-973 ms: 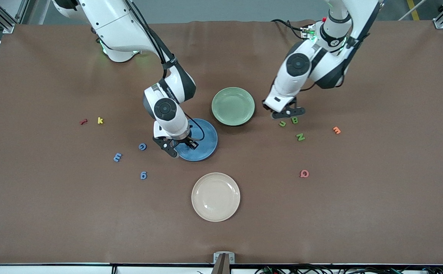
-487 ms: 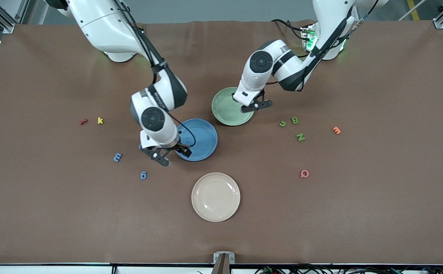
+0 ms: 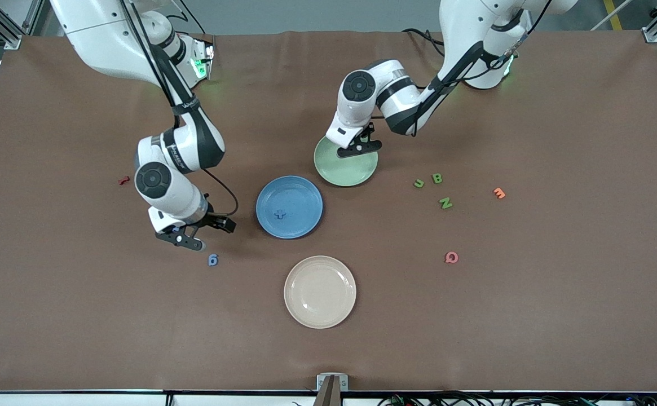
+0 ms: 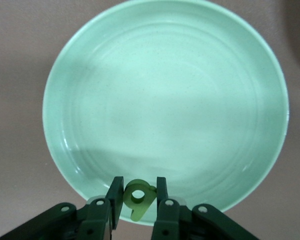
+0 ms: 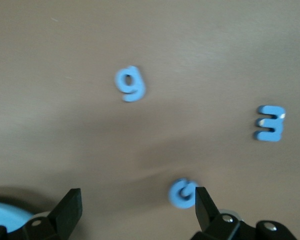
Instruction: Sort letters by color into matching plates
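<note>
Sorting stood midway, one blue letter [image 3: 280, 214] in the blue plate [image 3: 305, 194].
My left gripper [image 4: 138, 202] pinched a green letter [image 4: 138, 198] over the green plate [image 4: 165, 100], due for release; my right gripper [image 5: 135, 210] gaped above a blue letter [image 5: 182, 193].

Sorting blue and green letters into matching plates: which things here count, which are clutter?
In play:
- blue plate, one blue letter in it
- green plate
- blue letters on the table
- green letters on the table
- green letter in left gripper

Clutter:
- cream plate
- red letter
- orange letter
- pink letter
</note>
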Available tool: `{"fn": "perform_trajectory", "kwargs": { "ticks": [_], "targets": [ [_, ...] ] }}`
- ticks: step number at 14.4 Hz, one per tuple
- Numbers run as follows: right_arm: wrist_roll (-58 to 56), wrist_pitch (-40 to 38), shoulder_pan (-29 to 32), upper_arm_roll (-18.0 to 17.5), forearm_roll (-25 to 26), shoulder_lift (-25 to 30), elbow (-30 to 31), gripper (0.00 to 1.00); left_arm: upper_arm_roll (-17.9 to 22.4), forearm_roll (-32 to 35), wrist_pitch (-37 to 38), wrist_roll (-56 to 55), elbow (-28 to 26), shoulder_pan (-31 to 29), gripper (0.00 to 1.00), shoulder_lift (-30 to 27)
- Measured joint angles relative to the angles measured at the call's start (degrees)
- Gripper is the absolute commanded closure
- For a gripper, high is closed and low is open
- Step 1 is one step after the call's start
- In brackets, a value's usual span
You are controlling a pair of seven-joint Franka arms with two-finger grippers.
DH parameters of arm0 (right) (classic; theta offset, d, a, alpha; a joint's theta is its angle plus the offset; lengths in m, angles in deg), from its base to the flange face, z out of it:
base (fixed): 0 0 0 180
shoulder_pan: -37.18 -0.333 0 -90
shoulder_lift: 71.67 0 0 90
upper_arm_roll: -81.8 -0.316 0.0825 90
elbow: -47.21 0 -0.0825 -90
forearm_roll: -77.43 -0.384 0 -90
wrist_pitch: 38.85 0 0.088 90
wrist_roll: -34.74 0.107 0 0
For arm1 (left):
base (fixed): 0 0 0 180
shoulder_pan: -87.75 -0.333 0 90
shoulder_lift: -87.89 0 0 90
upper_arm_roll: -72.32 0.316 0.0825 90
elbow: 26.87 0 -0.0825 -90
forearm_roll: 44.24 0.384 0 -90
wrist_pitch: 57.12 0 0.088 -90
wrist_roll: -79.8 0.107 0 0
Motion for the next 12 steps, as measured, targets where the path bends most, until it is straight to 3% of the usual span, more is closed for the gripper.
{"fn": "perform_trajectory", "kwargs": {
  "ticks": [1, 3, 5, 8, 12],
  "targets": [
    [-1.4, 3.2, 0.6, 0.0, 0.0, 0.1, 2.7, 0.0, 0.0, 0.9, -0.1, -0.3, 0.2, 0.0, 0.69, 0.7],
    [-2.7, 8.3, 1.1, 0.0, 0.0, 0.1, 6.6, 0.0, 0.1, 1.6, -0.2, -0.4, 0.8, 0.0, 0.34, 1.7],
    [-2.8, 9.7, 1.1, -0.2, 0.1, 0.2, 8.0, 0.0, 0.1, 2.0, -0.2, -0.4, 1.2, 0.0, 0.07, 2.1],
    [-3.0, 9.8, 1.1, -0.4, 0.1, 0.2, 8.2, 0.1, 0.2, 2.3, -0.2, -0.4, 1.7, -0.6, 0.04, 2.0],
    [-3.3, 9.9, 1.0, -0.6, 0.1, -0.3, 8.6, 0.44, 0.2, 2.9, 0.6, 1.1, 2.8, -5.1, 0.04, 0.0]
  ]
}}
